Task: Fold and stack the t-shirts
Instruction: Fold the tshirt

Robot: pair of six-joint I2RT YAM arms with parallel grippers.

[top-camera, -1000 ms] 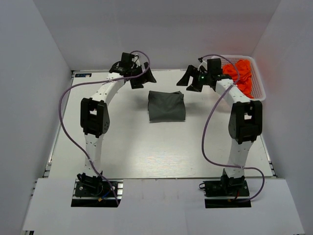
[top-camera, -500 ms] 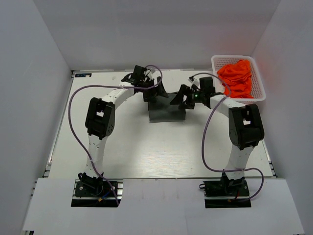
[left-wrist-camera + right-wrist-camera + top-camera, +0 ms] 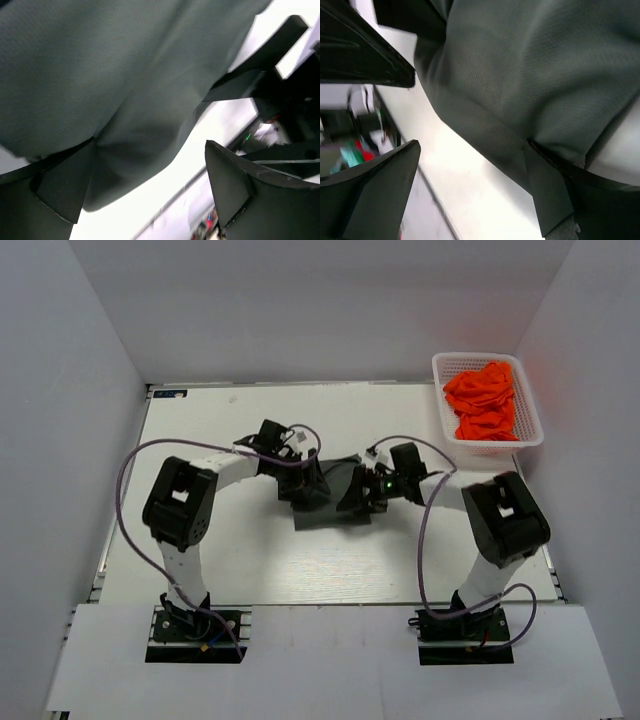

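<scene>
The part-folded dark grey t-shirt (image 3: 330,512) lies on the table (image 3: 250,560) well left of the basket (image 3: 440,390) holding orange t-shirts (image 3: 485,400), and the left pincer (image 3: 305,485) and right pincer (image 3: 360,495), both released, flank it and must next clench its edges.

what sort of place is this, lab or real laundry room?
Likely a lab test booth: plain white walls box in a white table, with left arm and right arm bolted at its edge.
</scene>
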